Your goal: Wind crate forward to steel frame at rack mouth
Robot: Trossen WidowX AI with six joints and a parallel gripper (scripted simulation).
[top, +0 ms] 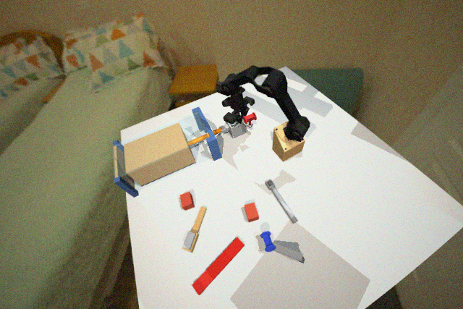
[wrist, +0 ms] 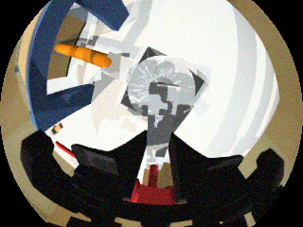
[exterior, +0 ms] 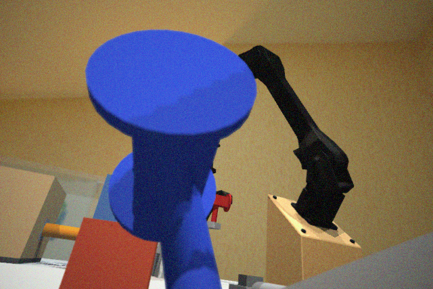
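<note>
The tan crate (top: 160, 152) (exterior: 21, 205) sits flat in the clear-panelled cubby, with a gap between its front and the blue frame (top: 215, 147) (wrist: 37, 76) at the mouth. An orange strap (top: 197, 139) (exterior: 61, 231) (wrist: 84, 55) runs from it through the frame toward the grey winch (top: 236, 132) (wrist: 161, 90). The winch handle, with a red knob (top: 249, 117) (exterior: 223, 201) (wrist: 153, 194), stands on the winch; its key is hidden. My gripper (top: 239, 119) (wrist: 158, 133) points down over the winch and is shut on the handle's red knob. The exact finger contact is partly hidden.
A blue-knobbed crank (top: 267, 241) (exterior: 171, 82), a grey wrench (top: 282, 200), a red bar (top: 218, 265), a wooden-handled scraper (top: 197, 223) and two red blocks (top: 186, 200) (top: 251, 212) lie away from the winch. The arm's wooden base (top: 286, 146) (exterior: 314, 261) stands beside it.
</note>
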